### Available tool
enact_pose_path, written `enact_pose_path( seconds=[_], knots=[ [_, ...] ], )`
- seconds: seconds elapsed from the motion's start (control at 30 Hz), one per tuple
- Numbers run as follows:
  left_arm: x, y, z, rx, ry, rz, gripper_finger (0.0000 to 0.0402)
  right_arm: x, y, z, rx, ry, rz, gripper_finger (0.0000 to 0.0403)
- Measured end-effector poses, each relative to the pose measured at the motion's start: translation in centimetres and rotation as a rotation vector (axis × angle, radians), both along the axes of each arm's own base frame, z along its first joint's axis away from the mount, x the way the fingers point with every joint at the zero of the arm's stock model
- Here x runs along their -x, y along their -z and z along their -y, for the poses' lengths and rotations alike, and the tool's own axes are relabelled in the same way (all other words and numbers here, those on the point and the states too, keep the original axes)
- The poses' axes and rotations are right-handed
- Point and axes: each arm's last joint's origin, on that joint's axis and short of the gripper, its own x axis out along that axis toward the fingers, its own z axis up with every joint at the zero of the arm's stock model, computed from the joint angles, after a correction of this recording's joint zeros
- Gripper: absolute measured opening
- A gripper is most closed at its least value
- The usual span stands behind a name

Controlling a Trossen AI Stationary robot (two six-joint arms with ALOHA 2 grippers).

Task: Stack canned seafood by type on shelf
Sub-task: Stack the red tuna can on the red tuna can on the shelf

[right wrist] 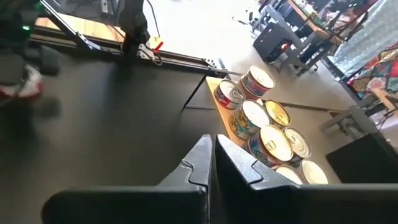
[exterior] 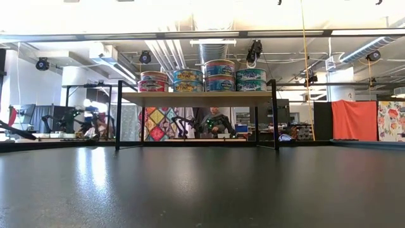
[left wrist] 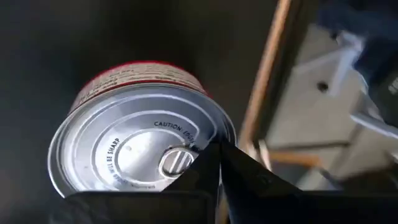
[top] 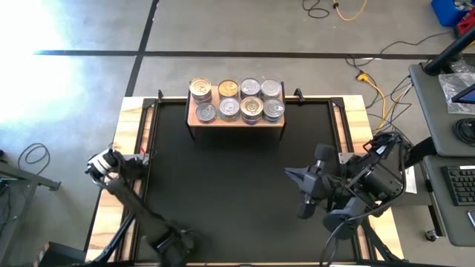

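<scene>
Worktop: black top, wood rim, seen from above. Centre area bare.

Shelf: light-wood board on dark legs, at 12 o'clock on the worktop, against the far edge. Low view shows it raised on thin dark legs.

Right arm: over the 4 o'clock part of the worktop, right gripper pointing toward the centre. Its fingers are pressed together, holding nothing.

Left arm: at the 8 o'clock edge, left gripper over the front-left part of the black top. Fingers are together, tips right at the lid of a red-labelled can; can't tell if they actually pinch the pull ring or only touch it.

Canned seafood: 8 lids visible from above on the shelf, two rows of 4. Count by lid: 5 silver, 3 gold. Low view shows the tins in stacked layers, tallest stack second from the right, so total count on the shelf can't be read. Plus 1 can at the left gripper, well apart from the shelf.
</scene>
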Motion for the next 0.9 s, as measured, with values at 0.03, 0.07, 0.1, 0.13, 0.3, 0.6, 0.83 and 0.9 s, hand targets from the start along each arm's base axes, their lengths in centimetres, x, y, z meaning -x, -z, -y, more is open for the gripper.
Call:
enact_pose_path(
  seconds=[0.03,0.07,0.1,0.13,0.3,0.6,0.83,0.9],
  knots=[
    [-0.8,-0.2,-0.5,-0.021,0.016,0.044,0.0,0.0,0.0,0.0,-0.005,0.001,0.0,0.0013],
    [-1.5,-0.5,-1.0,-0.051,0.027,0.088,0.0,0.0,0.0,0.0,-0.01,0.002,0.0,0.0013],
    [-2.3,-0.8,-1.7,-0.086,0.029,0.135,0.0,0.0,0.1,0.0,-0.016,0.006,0.003,0.0013],
    [-3.1,-1.3,-2.3,-0.124,0.028,0.19,0.0,-0.1,0.1,0.0,-0.021,0.01,0.006,0.0013],
    [-5.8,-3.8,-5.0,-0.333,-0.036,0.453,0.0,-0.1,0.5,-0.1,-0.037,0.029,0.005,0.0013],
    [-4.0,-6.0,-6.1,-0.297,-0.141,0.509,0.0035,-0.6,2.6,-0.3,-0.04,0.057,-0.06,0.0013],
    [0.4,-5.7,-8.6,-0.333,-0.369,0.62,0.0115,-3.0,7.9,-0.1,-0.092,0.119,-0.193,0.0013],
    [1.7,-4.9,-9.7,-0.31,-0.436,0.629,0.0141,-4.2,9.7,-0.2,-0.125,0.087,-0.223,0.0013]
  ],
)
